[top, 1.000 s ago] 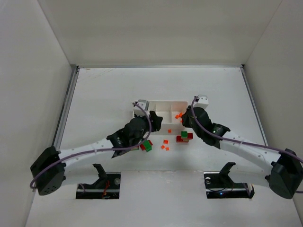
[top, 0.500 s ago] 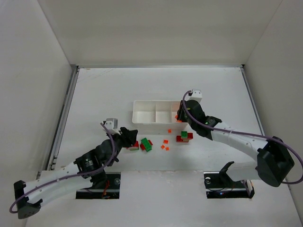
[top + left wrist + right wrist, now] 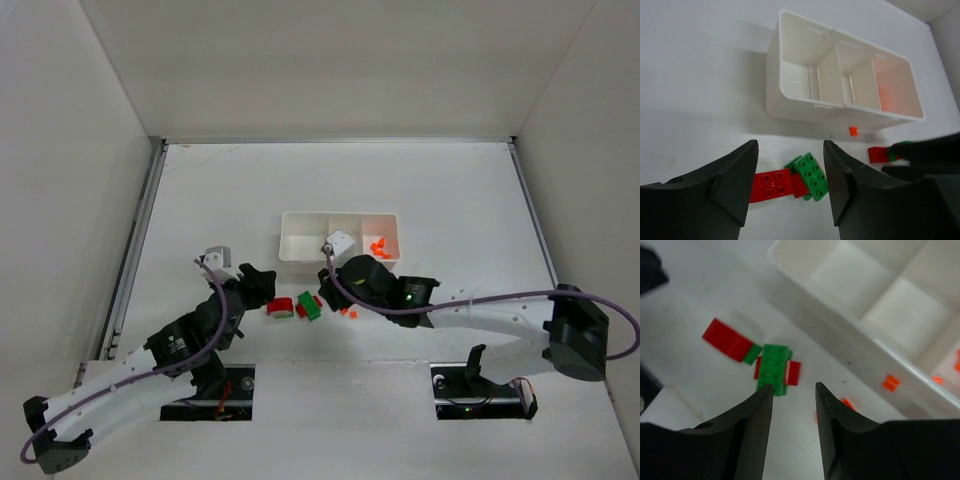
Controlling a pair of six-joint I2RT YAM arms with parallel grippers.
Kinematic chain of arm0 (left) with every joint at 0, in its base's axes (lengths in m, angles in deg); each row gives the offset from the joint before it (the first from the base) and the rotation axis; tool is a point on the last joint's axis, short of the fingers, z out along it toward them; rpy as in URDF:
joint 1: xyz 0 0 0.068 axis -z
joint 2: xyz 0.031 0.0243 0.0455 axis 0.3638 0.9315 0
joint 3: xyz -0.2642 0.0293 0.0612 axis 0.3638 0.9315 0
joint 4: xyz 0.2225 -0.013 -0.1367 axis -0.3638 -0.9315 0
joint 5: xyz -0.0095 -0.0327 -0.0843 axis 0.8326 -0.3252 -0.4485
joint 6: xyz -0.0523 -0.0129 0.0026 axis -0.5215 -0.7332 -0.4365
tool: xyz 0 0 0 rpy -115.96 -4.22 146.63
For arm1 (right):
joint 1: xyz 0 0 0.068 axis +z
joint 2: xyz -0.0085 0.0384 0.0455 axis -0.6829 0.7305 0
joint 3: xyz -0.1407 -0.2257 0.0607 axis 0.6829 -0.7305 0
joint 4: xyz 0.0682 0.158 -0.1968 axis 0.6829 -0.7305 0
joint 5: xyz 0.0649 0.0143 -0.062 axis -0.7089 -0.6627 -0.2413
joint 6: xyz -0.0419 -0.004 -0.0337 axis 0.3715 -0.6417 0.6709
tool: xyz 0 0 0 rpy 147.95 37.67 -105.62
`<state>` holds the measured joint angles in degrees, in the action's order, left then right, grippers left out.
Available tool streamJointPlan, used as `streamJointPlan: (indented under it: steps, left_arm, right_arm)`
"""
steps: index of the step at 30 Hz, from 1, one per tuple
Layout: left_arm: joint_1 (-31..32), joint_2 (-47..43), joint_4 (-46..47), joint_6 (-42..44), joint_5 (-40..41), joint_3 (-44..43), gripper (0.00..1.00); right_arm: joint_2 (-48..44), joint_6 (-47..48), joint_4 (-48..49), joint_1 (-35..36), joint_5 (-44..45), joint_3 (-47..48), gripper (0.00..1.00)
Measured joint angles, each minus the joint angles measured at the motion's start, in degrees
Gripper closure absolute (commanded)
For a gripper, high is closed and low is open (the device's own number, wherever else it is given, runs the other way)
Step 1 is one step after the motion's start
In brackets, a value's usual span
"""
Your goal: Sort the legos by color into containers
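Swung near-left off the tray (image 3: 805, 107), right gripper (image 3: 794, 387) now sits over the brick clump; left gripper (image 3: 789, 148) also shifted.
Both sets of jaws apart, nothing held. The right one hangs over the green brick (image 3: 774, 369), likely the next pick, with the red brick (image 3: 769, 185) just beside it, near of the tray. Some orange bits (image 3: 378, 245) already lie in the right compartment, a few loose on the white table (image 3: 220, 190). Plain white walls (image 3: 80, 100) around.

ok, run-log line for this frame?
left gripper open, by red brick | right gripper open, by green brick | orange pieces in tray right compartment | red, green not yet in tray
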<state>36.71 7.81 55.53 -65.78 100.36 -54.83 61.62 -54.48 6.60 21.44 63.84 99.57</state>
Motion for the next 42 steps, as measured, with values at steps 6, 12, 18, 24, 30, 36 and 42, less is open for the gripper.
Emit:
streamJointPlan:
  steps: [6, 12, 18, 24, 30, 36, 42]
  left_arm:
    - [-8.57, 0.83, -1.27, -2.34, 0.44, -10.45, 0.44]
    - [-15.52, 0.9, -2.4, -4.55, -0.74, -12.22, 0.43]
    - [-20.59, 0.66, -3.41, -6.27, -2.84, -12.11, 0.43]
    - [-26.75, 1.62, -4.85, -7.58, -5.49, -12.09, 0.41]
    - [-33.03, 3.87, -5.03, -8.66, -11.72, -10.97, 0.41]
    - [-38.34, 3.74, -5.25, -9.03, -17.22, -9.66, 0.41]
    - [-40.52, 3.65, -5.4, -9.03, -20.31, -9.4, 0.42]
  right_arm:
    - [11.08, 3.78, 0.11, 1.46, -9.4, 5.81, 0.3]
    - [19.23, 6.91, 0.02, 1.64, -13.84, 11.56, 0.23]
    - [23.32, 10.84, -0.11, 2.82, -15.26, 16.17, 0.2]
    - [27.78, 13.53, -0.74, 3.17, -16.85, 21.62, 0.2]
    - [32.04, 14.69, -2.03, 3.5, -18.08, 24.15, 0.21]
    - [33.7, 15.43, -3.78, 3.78, -18.01, 24.17, 0.27]
    - [35.58, 16.06, -4.35, 4.11, -16.92, 25.53, 0.5]
